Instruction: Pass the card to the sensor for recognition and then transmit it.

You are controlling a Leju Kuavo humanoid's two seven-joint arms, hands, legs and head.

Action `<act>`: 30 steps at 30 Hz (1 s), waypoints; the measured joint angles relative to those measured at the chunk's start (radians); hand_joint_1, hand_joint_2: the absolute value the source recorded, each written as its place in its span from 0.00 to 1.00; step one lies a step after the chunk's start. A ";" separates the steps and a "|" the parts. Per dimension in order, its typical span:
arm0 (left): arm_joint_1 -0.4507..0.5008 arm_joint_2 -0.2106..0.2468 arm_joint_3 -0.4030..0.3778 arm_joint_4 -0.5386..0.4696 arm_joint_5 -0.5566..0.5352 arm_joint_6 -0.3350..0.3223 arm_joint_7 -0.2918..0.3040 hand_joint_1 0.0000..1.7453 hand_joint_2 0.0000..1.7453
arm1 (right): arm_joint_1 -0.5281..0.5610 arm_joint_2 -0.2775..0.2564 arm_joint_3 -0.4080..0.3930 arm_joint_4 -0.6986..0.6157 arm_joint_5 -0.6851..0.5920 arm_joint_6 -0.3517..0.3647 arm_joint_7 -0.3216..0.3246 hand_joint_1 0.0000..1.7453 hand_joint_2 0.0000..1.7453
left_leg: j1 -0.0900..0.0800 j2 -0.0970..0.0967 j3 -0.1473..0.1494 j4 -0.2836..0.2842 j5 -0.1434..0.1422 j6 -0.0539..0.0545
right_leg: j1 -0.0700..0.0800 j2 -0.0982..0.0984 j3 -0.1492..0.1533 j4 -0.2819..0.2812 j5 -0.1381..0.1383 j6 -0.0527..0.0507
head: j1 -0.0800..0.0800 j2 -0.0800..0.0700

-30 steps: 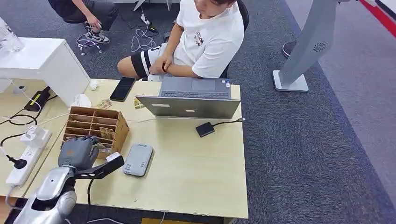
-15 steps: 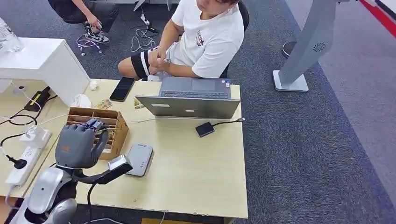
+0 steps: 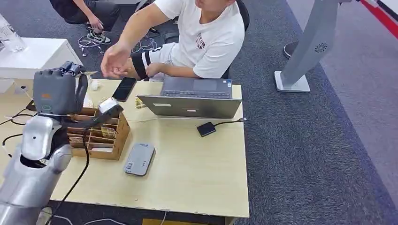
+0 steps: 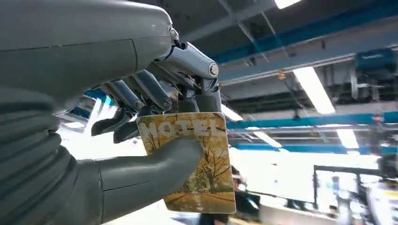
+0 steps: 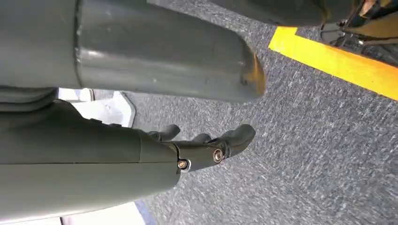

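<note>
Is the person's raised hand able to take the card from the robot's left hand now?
Probably yes. The left hand holds the card up beside the person's hand, with only open air between them. Much of the card sticks out past the thumb, free to grasp.

Left arm is bent up at the elbow with the left hand (image 3: 55,90) raised high, back of the hand facing the head camera. From the wrist cam the thumb (image 4: 155,161) is pressed flat against the face of the card (image 4: 199,161) and the darker fingers (image 4: 141,93) are curled in behind it, so it's a solid pinch. Right hand (image 5: 202,145) just hangs over the floor, fingers loosely extended and holding nothing.
</note>
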 joint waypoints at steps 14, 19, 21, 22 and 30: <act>-0.266 -0.041 0.000 0.483 -0.028 0.051 0.024 0.00 1.00 | -0.007 0.000 0.026 0.000 0.014 0.006 0.002 0.00 0.00 | 0.000 0.001 -0.002 0.000 0.001 -0.001 | 0.000 0.001 -0.003 0.000 0.001 -0.001 | -0.001 0.000; -0.259 -0.044 0.000 0.527 -0.009 0.102 0.005 0.00 1.00 | -0.007 0.000 0.026 0.000 0.014 0.006 0.006 0.00 0.00 | 0.000 0.001 -0.004 0.000 0.001 -0.001 | 0.000 0.001 -0.003 0.000 0.001 -0.001 | 0.000 0.000; -0.244 -0.044 0.001 0.527 0.003 0.122 -0.013 0.00 1.00 | -0.007 0.000 0.026 0.000 0.011 0.006 0.011 0.00 0.00 | 0.000 0.001 -0.004 0.000 0.001 -0.001 | 0.000 0.001 -0.003 0.000 0.001 -0.001 | 0.000 0.000; -0.235 -0.044 0.001 0.526 0.009 0.132 -0.022 0.00 1.00 | -0.007 0.000 0.026 0.000 0.011 0.006 0.011 0.00 0.00 | 0.000 0.001 -0.004 0.000 0.001 -0.001 | 0.000 0.001 -0.003 0.000 0.001 -0.001 | -0.001 0.000; 0.061 -0.037 0.092 0.235 0.436 0.276 -0.311 0.00 1.00 | 0.000 0.002 0.026 0.000 -0.024 0.002 -0.001 0.00 0.00 | 0.000 0.006 -0.005 0.000 -0.001 0.000 | 0.000 0.007 -0.004 0.001 0.000 0.000 | -0.001 0.000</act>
